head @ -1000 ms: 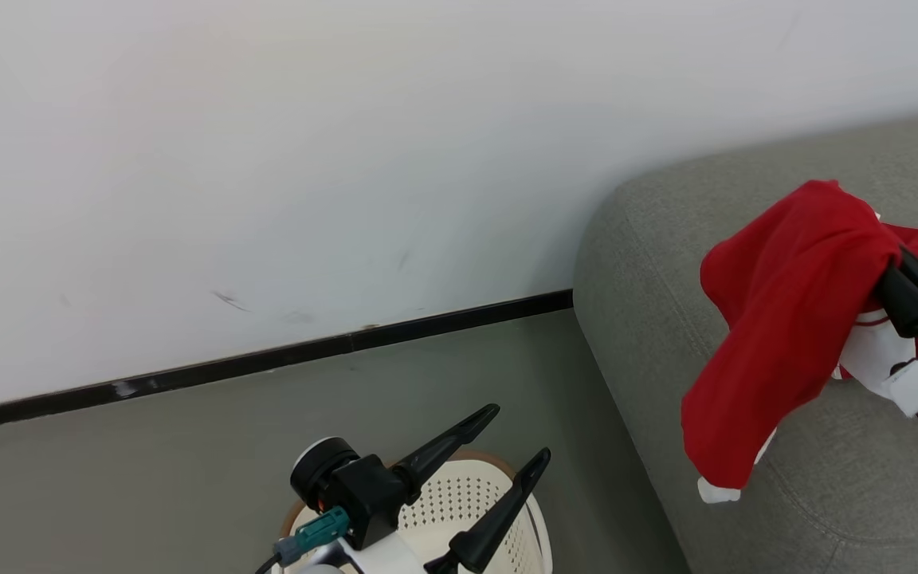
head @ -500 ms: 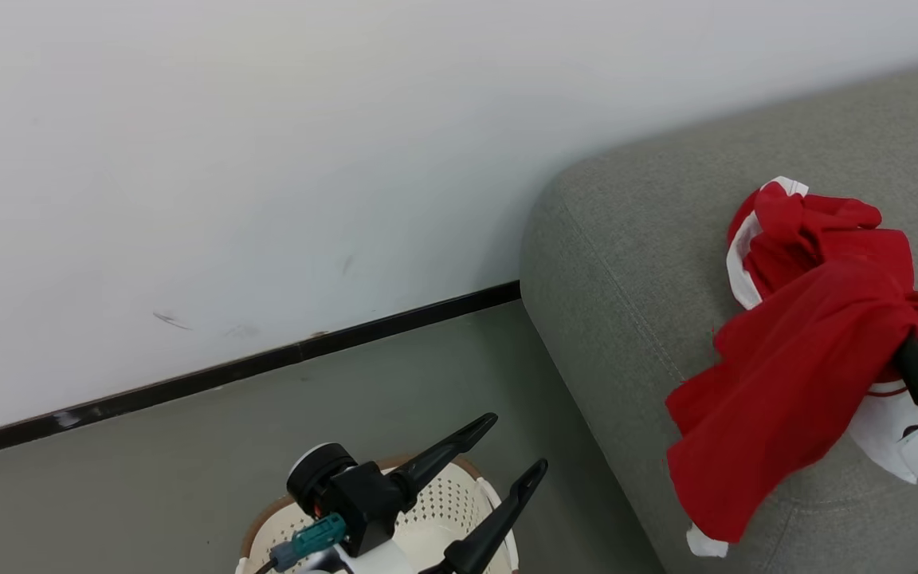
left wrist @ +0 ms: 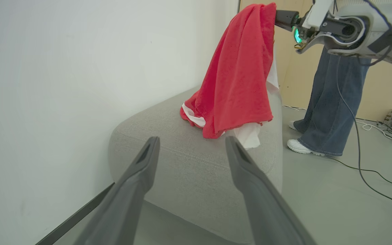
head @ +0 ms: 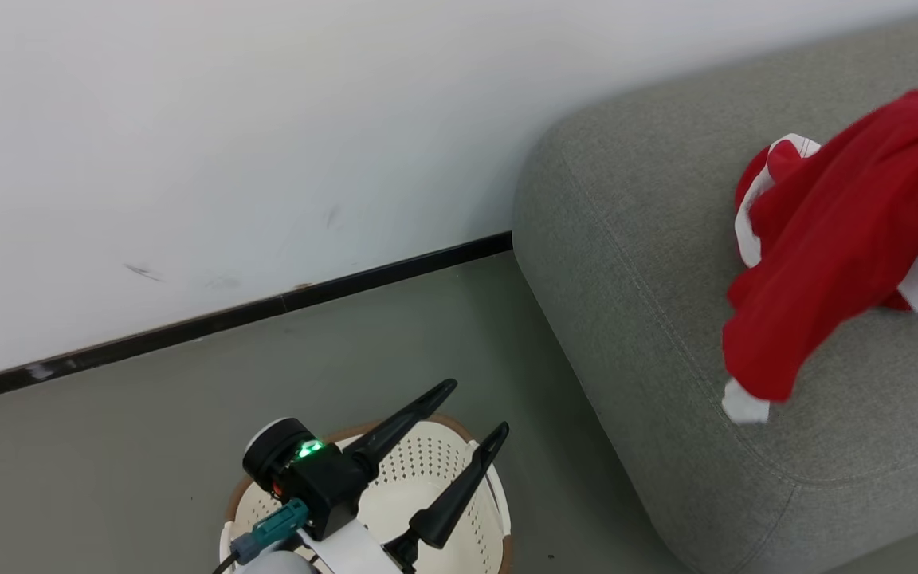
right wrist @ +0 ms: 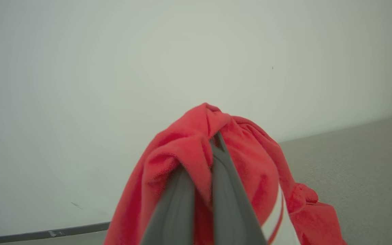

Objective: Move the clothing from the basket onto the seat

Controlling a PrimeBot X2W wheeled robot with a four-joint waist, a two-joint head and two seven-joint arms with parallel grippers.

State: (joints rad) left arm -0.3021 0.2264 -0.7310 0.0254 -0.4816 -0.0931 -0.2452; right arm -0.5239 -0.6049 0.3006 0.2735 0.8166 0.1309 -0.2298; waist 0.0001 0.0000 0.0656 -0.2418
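Scene beside the wall (head: pixel 268 159), read left to right. The left end effector (head: pixel 476 406) hangs over the basket (head: pixel 419 466) on the floor. Its two fingers are spread wide and hold nothing, probably parked there for a further pick. The part of the basket's inside that can be seen is bare perforated plastic. To the right lies the seat (head: pixel 650 239), the grey cushion where the clothing is meant to end up. A red garment with white trim (head: pixel 833 239) is draped there. Its lower folds touch the cushion top, while its upper part is lifted because the right end effector (right wrist: pixel 202 153) has it in hand. That end effector's fingers are pressed together, pinching a bunch of the red cloth. Moving the held garment over the seat seems the step in hand.
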